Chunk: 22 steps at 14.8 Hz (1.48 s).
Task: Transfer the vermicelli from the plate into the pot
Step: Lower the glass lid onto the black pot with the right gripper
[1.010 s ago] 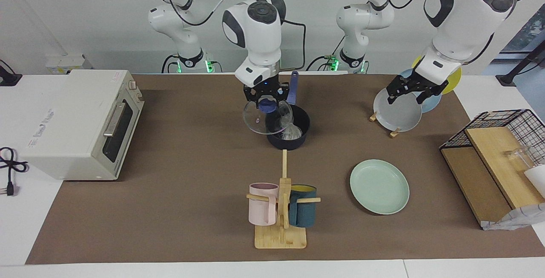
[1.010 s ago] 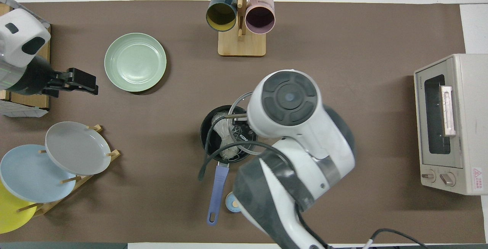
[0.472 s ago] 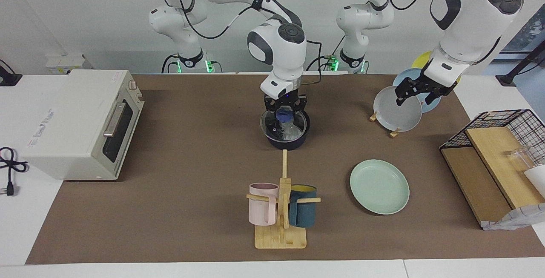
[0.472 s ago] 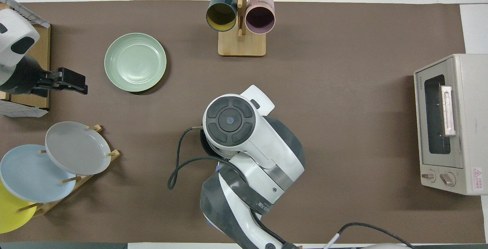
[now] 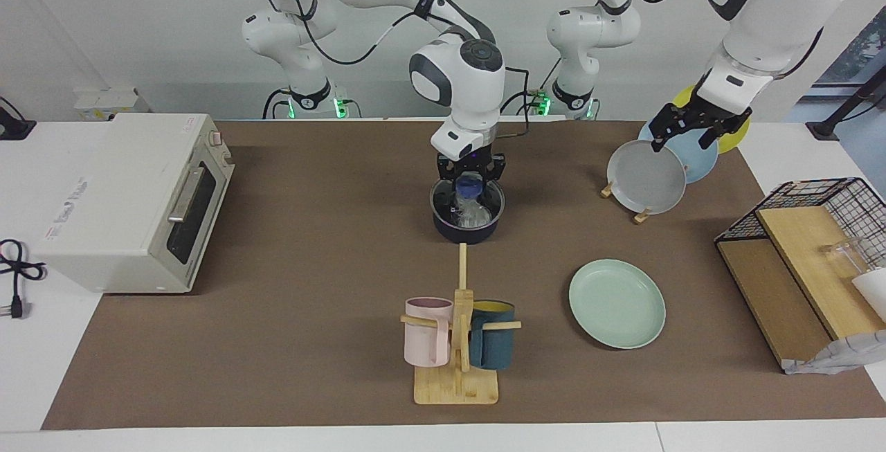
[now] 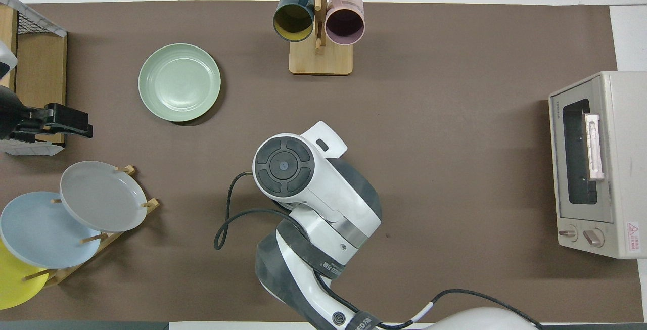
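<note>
The dark navy pot (image 5: 465, 232) stands at the middle of the table and holds the vermicelli (image 5: 472, 215), seen through a glass lid (image 5: 486, 204) that lies flat on the pot. My right gripper (image 5: 470, 178) is straight above it, shut on the lid's blue knob (image 5: 470, 190). In the overhead view the right arm (image 6: 303, 183) hides the pot. The mint-green plate (image 5: 616, 303) is empty; it also shows in the overhead view (image 6: 179, 82). My left gripper (image 5: 682, 135) is open and empty over the plate rack; it also shows in the overhead view (image 6: 65, 120).
A toaster oven (image 5: 131, 196) stands at the right arm's end. A wooden mug rack (image 5: 457, 369) with a pink and a dark teal mug is farther from the robots than the pot. A rack (image 5: 647, 178) holds grey, light blue and yellow plates. A wire basket (image 5: 803, 251) stands at the left arm's end.
My right gripper has carried the tilted glass lid over the pot and set it down flat on it. My left gripper has risen and drawn back over the plate rack.
</note>
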Each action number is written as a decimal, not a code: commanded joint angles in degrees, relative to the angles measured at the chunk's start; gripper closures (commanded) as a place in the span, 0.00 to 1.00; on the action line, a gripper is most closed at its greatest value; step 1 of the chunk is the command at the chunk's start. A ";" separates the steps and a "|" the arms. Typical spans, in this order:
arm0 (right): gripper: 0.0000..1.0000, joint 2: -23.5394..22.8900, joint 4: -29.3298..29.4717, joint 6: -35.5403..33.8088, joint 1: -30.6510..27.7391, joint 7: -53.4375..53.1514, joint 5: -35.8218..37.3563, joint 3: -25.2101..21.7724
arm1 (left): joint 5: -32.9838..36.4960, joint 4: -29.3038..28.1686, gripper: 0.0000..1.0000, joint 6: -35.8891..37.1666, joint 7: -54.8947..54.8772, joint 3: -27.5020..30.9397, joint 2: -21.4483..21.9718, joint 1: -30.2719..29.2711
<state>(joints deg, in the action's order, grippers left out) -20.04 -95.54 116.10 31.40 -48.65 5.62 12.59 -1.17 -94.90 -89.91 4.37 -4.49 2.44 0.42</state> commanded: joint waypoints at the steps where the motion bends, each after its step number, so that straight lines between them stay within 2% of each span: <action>1: 0.52 -1.06 1.32 0.62 -0.11 -2.06 0.36 0.33 | 1.08 1.89 0.00 0.61 0.55 0.19 -0.76 0.90; 3: 0.52 -1.06 1.23 0.54 -0.11 -3.47 -0.08 0.33 | 0.99 4.18 0.00 2.36 0.55 0.10 -1.82 0.90; 10: 0.52 -1.15 1.32 0.18 -0.11 -5.49 -2.10 0.33 | 1.26 3.93 0.00 4.74 0.20 0.01 -2.09 0.90; 13: 0.52 -1.15 1.67 -0.34 -0.11 -5.67 -2.37 0.33 | 1.35 4.46 0.00 5.27 0.02 0.19 -3.58 0.99; 22: 0.50 -1.06 -0.18 0.54 0.24 -6.90 -2.11 0.33 | 1.43 4.11 0.00 4.57 -0.24 -2.19 -2.26 -1.56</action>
<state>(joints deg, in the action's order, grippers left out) -20.20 -95.52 116.06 31.45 -54.23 3.88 12.66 -1.14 -91.76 -86.59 4.38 -5.66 0.00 0.17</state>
